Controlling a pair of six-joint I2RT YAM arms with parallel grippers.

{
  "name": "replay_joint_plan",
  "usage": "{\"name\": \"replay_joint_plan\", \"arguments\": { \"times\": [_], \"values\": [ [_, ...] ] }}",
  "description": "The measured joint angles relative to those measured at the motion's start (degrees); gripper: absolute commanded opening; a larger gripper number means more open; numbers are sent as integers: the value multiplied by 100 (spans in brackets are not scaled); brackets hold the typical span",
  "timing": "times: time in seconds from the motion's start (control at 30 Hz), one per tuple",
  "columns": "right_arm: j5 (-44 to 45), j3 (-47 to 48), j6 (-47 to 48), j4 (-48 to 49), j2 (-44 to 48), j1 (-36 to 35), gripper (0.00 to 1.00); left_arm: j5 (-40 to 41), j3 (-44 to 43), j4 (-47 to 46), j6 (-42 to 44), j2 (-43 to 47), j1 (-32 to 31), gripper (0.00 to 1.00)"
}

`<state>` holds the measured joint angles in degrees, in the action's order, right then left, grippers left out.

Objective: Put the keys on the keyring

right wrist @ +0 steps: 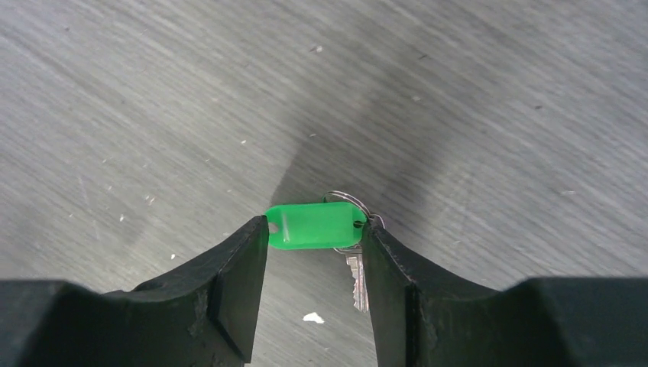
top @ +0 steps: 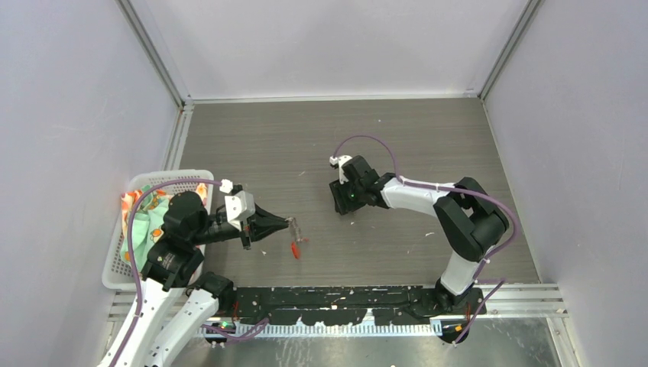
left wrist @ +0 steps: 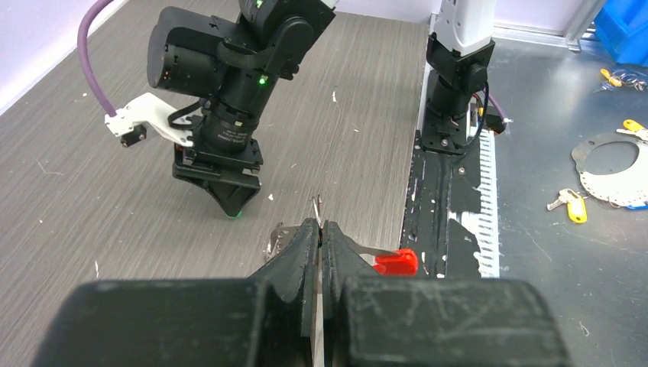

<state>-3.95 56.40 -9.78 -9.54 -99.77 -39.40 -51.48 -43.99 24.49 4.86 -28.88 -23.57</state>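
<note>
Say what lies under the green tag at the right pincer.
A silver key pokes out beneath the green tag, a thin ring behind it; the tag covers the key's head.

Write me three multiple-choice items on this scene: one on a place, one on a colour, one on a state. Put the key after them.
1. Where is the green-tagged key?
A. Up in the left gripper
B. On the table, between the fingers of the right gripper
C. Down on the floor

2. What colour is the strip at the keyring?
A. Blue
B. Yellow
C. Red

3. How does the left gripper stand?
A. Shut on the keyring
B. Wide open
C. Shut on the green tag

Key:
1 B: the right wrist view shows it flat on the table, a finger at each end of its tag.
2 C: it is bright red in the left wrist view and the top view.
3 A: its fingers meet, with thin metal pinched between their tips.
</note>
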Motion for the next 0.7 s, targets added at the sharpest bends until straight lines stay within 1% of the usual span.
{"name": "replay_joint_plan", "arguments": {
  "times": [0.17,0.23,0.37,0.43,0.57,0.7],
  "values": [
    [-157,28,-96,-273,105,-127,51,11,0,4,9,4,0,0],
    [-208,28,-96,-315,293,-122,51,13,0,9,9,17,0,0],
    [-376,44,26,-345,807,103,54,17,0,11,9,26,0,0],
    [-588,116,160,-343,909,299,54,39,0,15,9,26,0,0],
    [-918,321,520,-428,697,573,55,66,0,20,15,22,0,0],
    [-1237,350,798,-498,308,586,56,103,-4,20,31,4,0,0]
  ]
}}
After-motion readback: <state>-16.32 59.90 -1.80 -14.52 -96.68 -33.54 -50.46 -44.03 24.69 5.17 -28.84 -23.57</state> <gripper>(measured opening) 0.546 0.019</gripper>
